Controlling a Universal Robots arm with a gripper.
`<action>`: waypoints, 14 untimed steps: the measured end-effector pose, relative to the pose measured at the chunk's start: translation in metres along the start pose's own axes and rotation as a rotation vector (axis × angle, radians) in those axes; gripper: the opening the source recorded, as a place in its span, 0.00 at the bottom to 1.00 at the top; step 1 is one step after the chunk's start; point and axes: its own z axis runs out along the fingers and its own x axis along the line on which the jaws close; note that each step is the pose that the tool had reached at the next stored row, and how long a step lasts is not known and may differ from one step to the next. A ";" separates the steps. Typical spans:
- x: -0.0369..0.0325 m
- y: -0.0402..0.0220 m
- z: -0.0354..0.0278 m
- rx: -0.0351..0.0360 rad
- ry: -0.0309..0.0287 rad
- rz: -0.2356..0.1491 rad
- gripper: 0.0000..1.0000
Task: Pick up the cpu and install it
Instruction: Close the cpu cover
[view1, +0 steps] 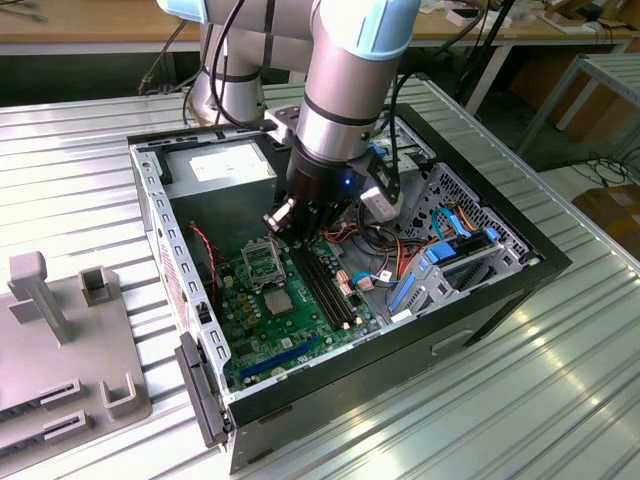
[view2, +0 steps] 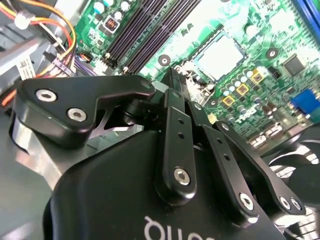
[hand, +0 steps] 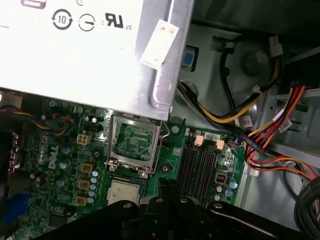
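With jaws seemingly pinched together on nothing, the gripper (view1: 296, 232) hangs above the board (view1: 262, 338), and the cpu (view1: 279, 299) lies flat in the socket (view1: 262, 262), lower and toward the exterior view's left.

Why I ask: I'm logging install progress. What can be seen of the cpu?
The cpu is a small flat square chip with a plain silvery-grey, metal-looking top. It lies flat on the green motherboard, in the socket, right beside its open metal frame. Nothing holds it: the tool hangs above the board, apart from the chip. Its underside is hidden.
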 end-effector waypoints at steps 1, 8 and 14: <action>0.0000 0.0000 0.0000 0.0009 -0.0005 -0.021 0.11; 0.0000 0.0000 0.0005 0.0070 -0.0032 -0.147 0.11; -0.0001 0.0000 0.0012 0.0127 -0.0059 -0.269 0.11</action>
